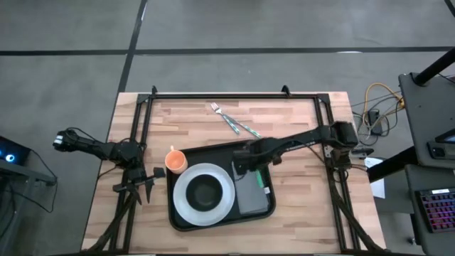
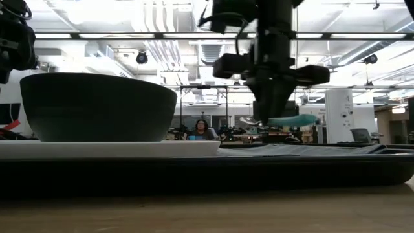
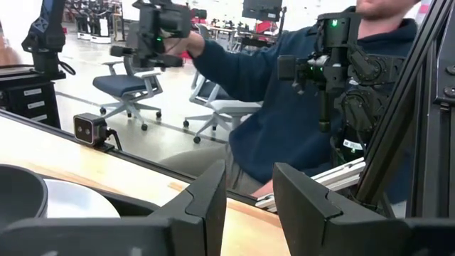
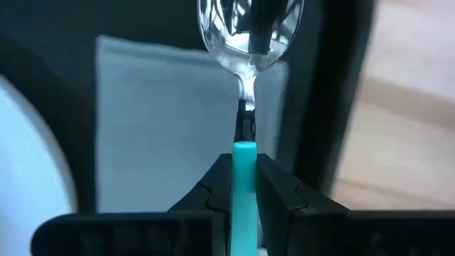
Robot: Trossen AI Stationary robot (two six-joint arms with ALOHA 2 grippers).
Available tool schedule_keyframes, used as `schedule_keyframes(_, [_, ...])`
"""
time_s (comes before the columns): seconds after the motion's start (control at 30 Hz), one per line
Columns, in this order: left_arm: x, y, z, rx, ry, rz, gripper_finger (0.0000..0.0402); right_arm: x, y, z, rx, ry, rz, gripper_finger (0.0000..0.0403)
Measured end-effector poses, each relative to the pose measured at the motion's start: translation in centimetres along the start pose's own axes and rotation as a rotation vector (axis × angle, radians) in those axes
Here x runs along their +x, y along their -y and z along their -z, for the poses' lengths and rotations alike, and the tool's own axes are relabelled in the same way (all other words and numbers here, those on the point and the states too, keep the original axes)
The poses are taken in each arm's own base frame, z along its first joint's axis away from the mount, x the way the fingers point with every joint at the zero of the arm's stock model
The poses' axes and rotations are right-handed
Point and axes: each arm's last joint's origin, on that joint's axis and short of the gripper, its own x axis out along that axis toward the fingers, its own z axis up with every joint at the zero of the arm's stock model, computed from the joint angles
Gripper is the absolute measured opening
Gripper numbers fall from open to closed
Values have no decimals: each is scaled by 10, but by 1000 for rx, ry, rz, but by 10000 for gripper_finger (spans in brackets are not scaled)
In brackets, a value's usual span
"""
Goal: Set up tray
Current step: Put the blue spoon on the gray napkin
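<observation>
Wooden table (image 1: 298, 213), black tray (image 1: 213, 153)

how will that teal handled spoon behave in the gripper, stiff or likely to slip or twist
The spoon looks rigid: a metal bowl on a straight teal handle, so it probably won't flex. The right gripper is shut on the thin handle near the spoon's middle alone, so the bowl may swivel or droop if bumped. It is probably light, and should lie flat on the napkin rather than roll.

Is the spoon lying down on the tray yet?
No. The right gripper holds the spoon by its teal handle, above the grey napkin on the tray.
</observation>
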Motion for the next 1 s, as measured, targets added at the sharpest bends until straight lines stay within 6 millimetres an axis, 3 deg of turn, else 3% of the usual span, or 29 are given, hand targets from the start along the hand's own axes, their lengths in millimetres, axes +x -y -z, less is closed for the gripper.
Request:
schedule_keyframes(0.47, [0,0,0,-1,0,0,98,1,-76,43,37,-33,69,28])
schedule_keyframes(0.77, [0,0,0,-1,0,0,98,12,-99,60,55,-39,93,28])
schedule_keyframes(1.0, [0,0,0,-1,0,0,98,17,-95,61,72,-36,126,28])
